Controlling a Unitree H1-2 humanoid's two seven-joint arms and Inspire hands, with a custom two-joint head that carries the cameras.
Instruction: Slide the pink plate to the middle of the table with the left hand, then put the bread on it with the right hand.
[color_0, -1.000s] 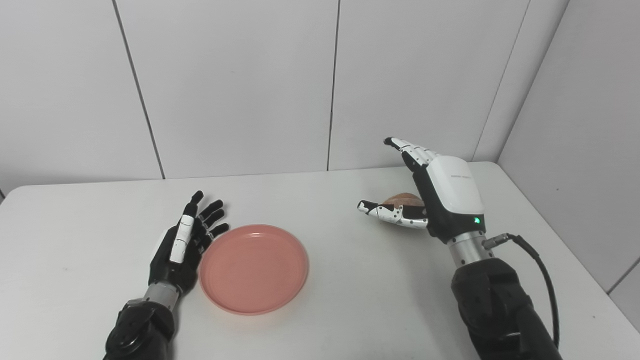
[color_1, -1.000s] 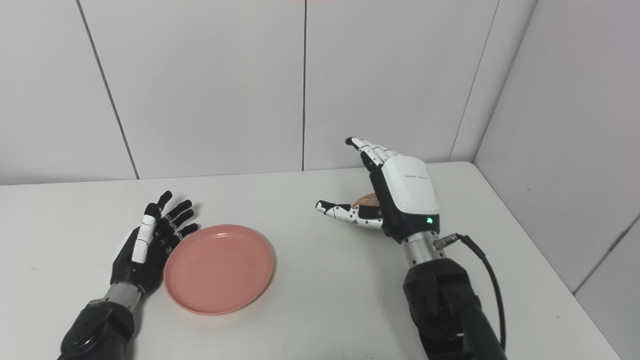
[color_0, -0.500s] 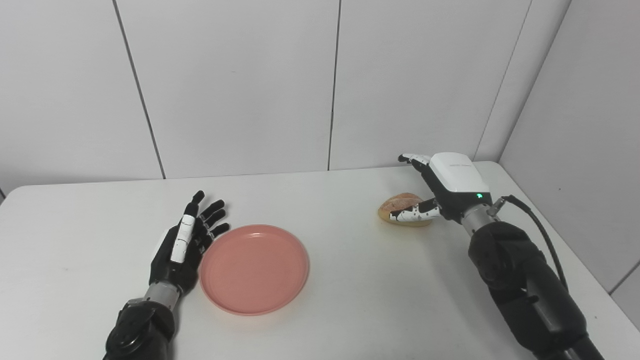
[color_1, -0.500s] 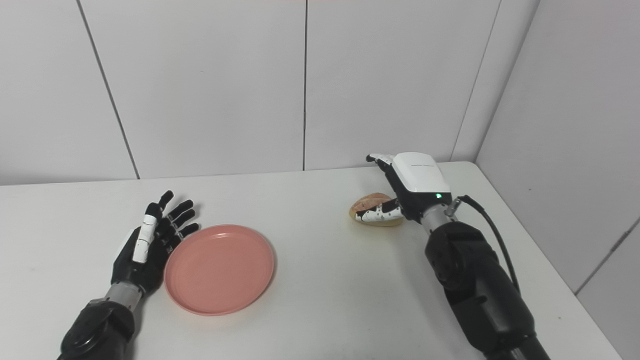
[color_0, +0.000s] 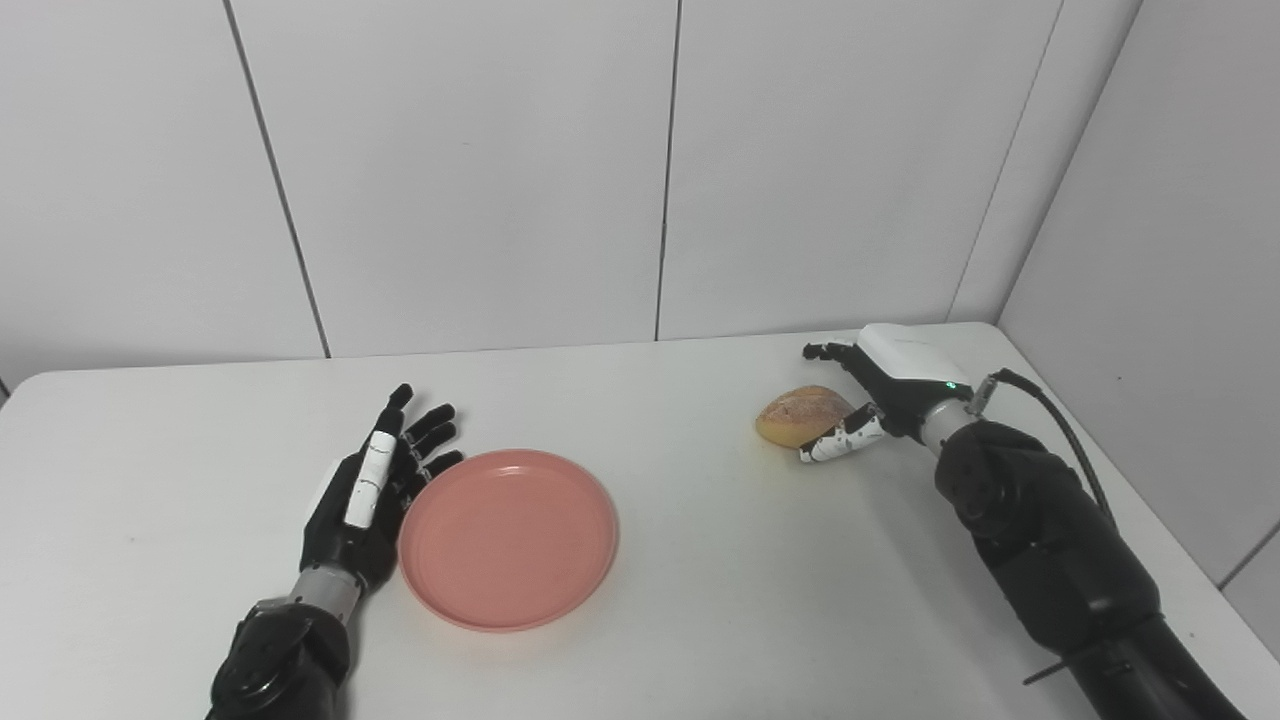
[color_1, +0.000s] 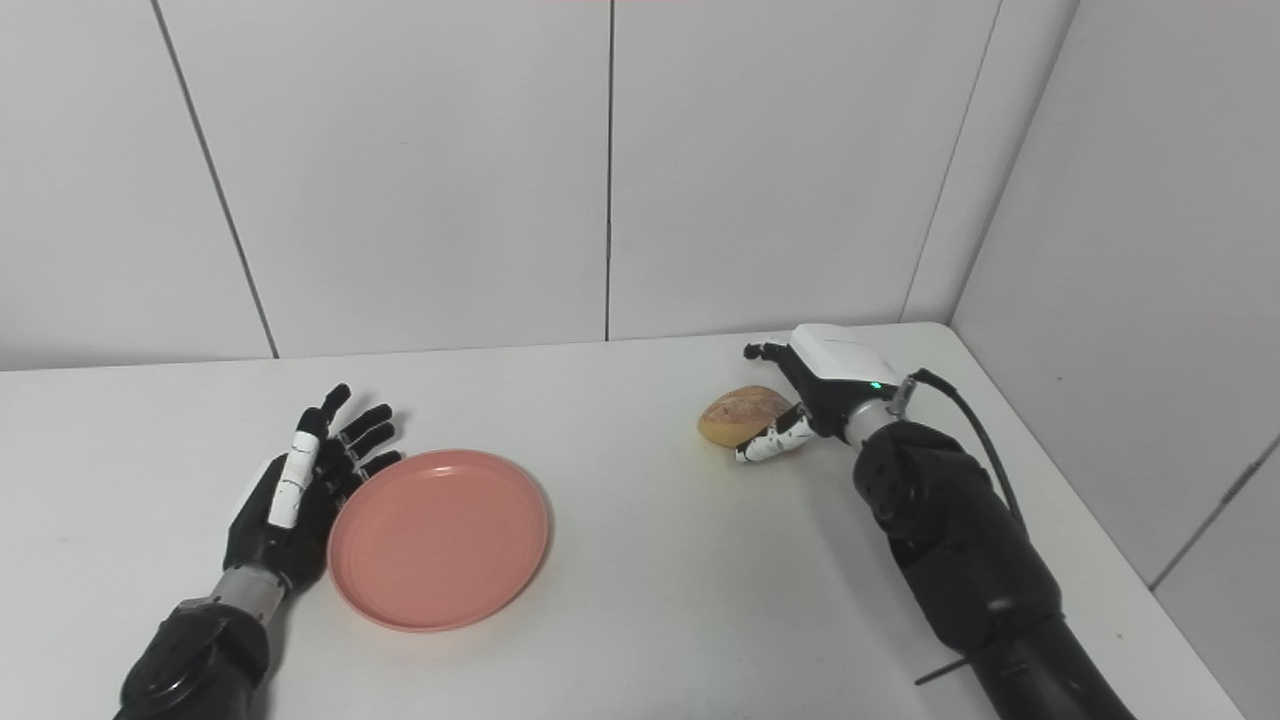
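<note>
1. Left eye view: white table (color_0: 640, 620) against grey wall panels. The pink plate (color_0: 508, 537) lies flat on the table, left of centre.
2. Left hand (color_0: 372, 492) rests on the table at the plate's left rim, palm side toward the plate, fingers spread and extended; it holds nothing. Contact with the rim looks likely but cannot be confirmed.
3. The bread (color_0: 800, 415), a golden-brown roll, sits on the table toward the right rear, well apart from the plate.
4. Right hand (color_0: 880, 395) is low at the bread's right side. Thumb runs under and along the roll's near edge; the fingers reach around its far side. Hand is cupped around the bread, not closed on it; bread rests on the table.
5. Right eye view: same layout. Plate (color_1: 438, 537) flat, with the left hand (color_1: 300, 500) spread open beside its left rim.
6. Bread (color_1: 742, 414) on the table with the right hand (color_1: 822, 390) flanking it, thumb at the roll's lower right, fingertips showing past its far side. A black cable leaves the right wrist.
</note>
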